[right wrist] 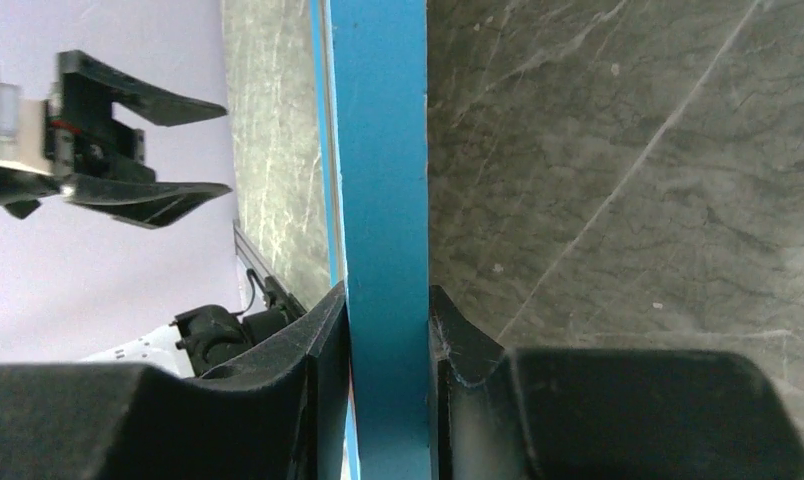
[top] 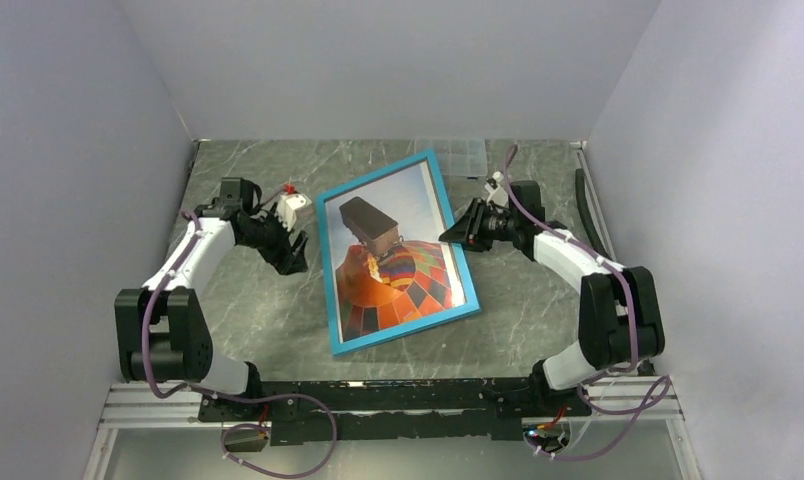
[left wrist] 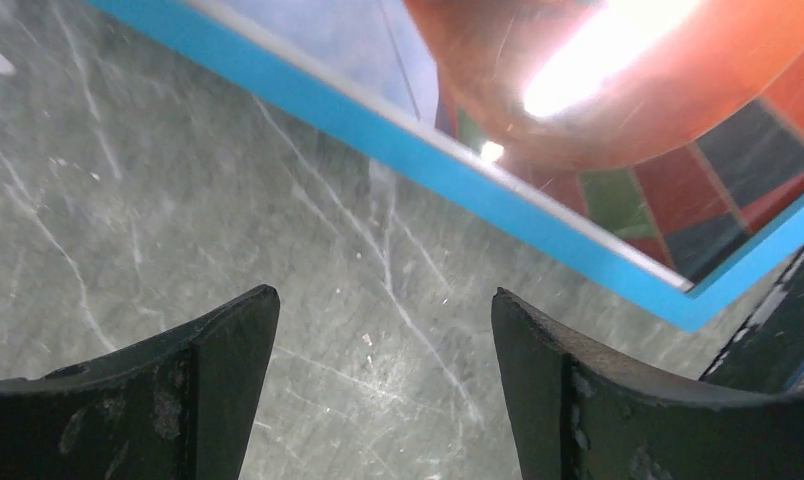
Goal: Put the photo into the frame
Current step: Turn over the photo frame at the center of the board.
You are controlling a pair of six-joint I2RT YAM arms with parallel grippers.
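Observation:
The blue-bordered frame (top: 327, 275) is held face up, askew, above the middle of the table. The photo (top: 403, 280), an orange-red balloon with a brown basket on blue sky, shows inside it behind the pane. My right gripper (top: 456, 232) is shut on the frame's right edge; in the right wrist view the blue edge (right wrist: 383, 180) fills the gap between the jaws of the right gripper (right wrist: 388, 310). My left gripper (top: 290, 250) hovers just left of the frame. In the left wrist view the left gripper (left wrist: 386, 310) is open over bare table, with the frame border (left wrist: 458, 170) and photo (left wrist: 618, 90) beyond.
A small clear compartment box (top: 456, 155) stands at the back of the table, behind the frame's far corner. A black strip (top: 585, 210) runs along the right wall. Grey walls close in the left, back and right sides.

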